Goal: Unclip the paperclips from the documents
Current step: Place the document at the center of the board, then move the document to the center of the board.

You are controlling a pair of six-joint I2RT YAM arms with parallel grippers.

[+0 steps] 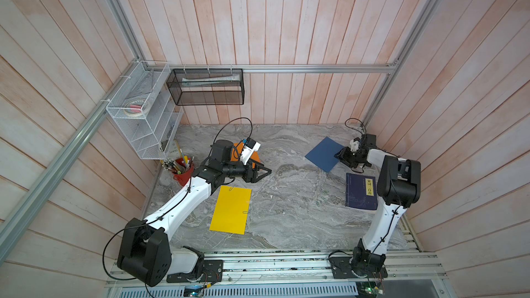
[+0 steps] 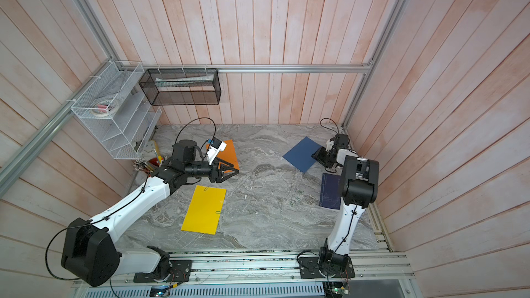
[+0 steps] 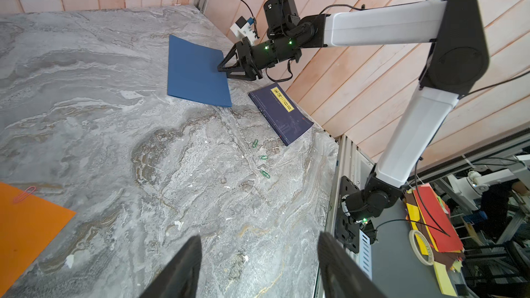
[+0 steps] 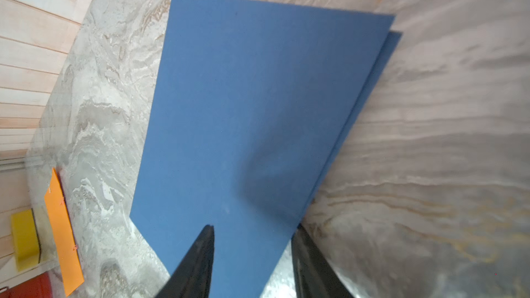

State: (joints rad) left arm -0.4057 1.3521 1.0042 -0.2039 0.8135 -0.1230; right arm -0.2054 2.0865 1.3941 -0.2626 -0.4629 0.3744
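The dark blue document [image 1: 324,153] [image 4: 258,110] lies at the back right, with a second blue sheet edge showing under it. My right gripper [image 1: 338,156] [image 4: 254,226] is open, its fingers straddling the sheet's near corner; I see no clip there. The orange document [image 2: 229,153] [image 3: 25,225] carries a pink paperclip [image 3: 24,194]. My left gripper [image 1: 265,171] [image 3: 258,242] hangs open and empty over bare table beside it. The yellow document [image 1: 231,210] has paperclips on its top edge [image 1: 230,189] and its right edge [image 1: 245,212]. Three green paperclips [image 3: 263,157] lie loose on the table.
A navy book with a gold label [image 1: 360,192] lies by the right arm. A red cup of pens [image 1: 183,172] stands at the left wall, below a white wire rack [image 1: 143,113] and a black mesh basket [image 1: 206,87].
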